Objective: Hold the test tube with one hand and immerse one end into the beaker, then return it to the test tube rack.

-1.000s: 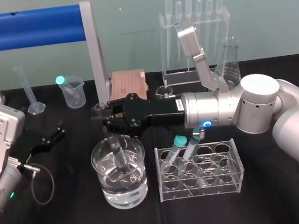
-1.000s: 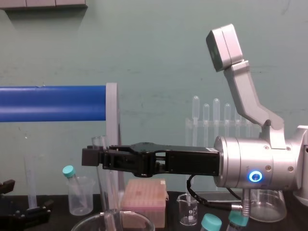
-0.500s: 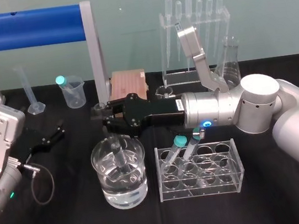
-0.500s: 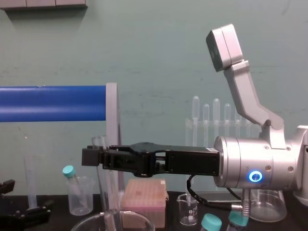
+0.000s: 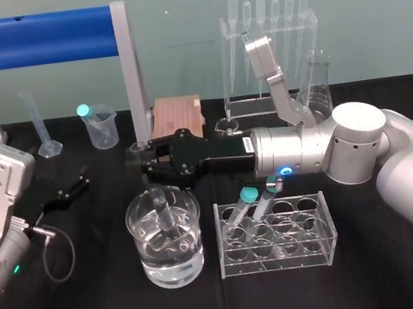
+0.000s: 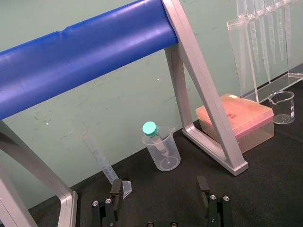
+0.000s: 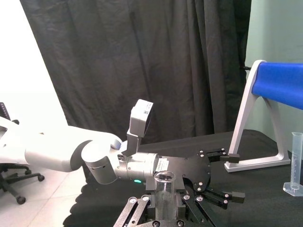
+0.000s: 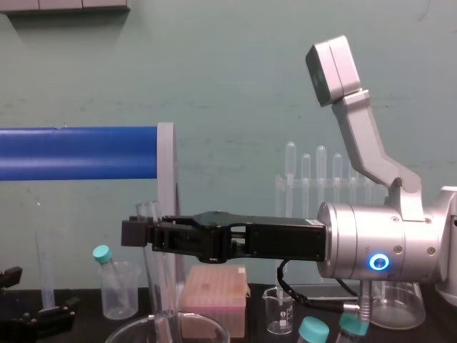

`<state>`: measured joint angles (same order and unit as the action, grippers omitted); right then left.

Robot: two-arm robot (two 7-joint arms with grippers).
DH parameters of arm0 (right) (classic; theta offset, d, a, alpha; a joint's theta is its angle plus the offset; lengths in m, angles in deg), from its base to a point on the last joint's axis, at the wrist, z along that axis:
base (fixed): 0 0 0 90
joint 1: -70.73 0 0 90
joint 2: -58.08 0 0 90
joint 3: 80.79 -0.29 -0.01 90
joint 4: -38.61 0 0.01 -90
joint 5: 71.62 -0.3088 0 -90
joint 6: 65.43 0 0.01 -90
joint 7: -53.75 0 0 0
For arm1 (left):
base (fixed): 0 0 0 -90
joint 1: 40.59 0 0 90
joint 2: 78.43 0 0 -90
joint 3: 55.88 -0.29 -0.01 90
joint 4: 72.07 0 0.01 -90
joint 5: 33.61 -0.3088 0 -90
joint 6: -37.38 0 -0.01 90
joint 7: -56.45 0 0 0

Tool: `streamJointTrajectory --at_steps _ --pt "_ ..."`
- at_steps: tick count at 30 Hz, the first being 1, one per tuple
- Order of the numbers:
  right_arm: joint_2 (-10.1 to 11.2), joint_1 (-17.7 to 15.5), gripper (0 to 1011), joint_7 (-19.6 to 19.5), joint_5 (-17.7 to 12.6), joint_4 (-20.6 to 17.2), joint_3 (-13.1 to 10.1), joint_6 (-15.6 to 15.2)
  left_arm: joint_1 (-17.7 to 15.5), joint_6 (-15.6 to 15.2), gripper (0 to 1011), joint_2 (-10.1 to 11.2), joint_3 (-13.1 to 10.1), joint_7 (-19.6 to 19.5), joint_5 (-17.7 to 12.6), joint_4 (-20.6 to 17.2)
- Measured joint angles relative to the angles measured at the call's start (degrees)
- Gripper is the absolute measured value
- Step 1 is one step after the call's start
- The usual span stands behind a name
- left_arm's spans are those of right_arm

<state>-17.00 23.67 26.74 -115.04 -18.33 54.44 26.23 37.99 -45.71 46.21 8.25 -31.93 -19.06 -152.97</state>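
Test tube (image 5: 161,211) being gripped upright near its rim by closed right gripper (image 5: 140,164), for dipping just lower end inside beaker (image 5: 149,264), test tube rack (image 5: 280,268) standing just beside for return; left gripper (image 6: 159,187) idling open, well apart.

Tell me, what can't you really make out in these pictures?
1. Head view: where the test tube tip ends in the beaker; water and curved glass distort it.
2. Chest view: the bottom edge cuts off the beaker below its rim, and the test tube rack under the teal caps.
3. Right wrist view: the right gripper body hides the tube's lower part.
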Motion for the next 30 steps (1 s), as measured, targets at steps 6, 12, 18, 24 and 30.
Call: streamJointTrajectory --at_steps 6,12,18,24,30 --pt "0.0 0.0 225 0.0 0.0 0.0 0.0 0.0 0.0 0.0 1000 0.0 0.0 0.0 0.0 0.0" --pt "0.0 0.0 225 0.0 0.0 0.0 0.0 0.0 0.0 0.0 1000 0.0 0.0 0.0 0.0 0.0" --pt "0.0 -0.1 225 0.2 -0.1 -0.4 -0.4 0.5 0.0 0.0 1000 0.0 0.0 0.0 0.0 0.0" --pt "0.2 -0.4 225 1.0 -1.5 -1.5 -2.3 2.6 0.0 0.0 1000 0.0 0.0 0.0 0.0 0.0" --pt "1.4 -0.7 225 0.9 -3.6 -4.1 -5.5 5.2 0.0 0.0 1000 0.0 0.0 0.0 0.0 0.0"
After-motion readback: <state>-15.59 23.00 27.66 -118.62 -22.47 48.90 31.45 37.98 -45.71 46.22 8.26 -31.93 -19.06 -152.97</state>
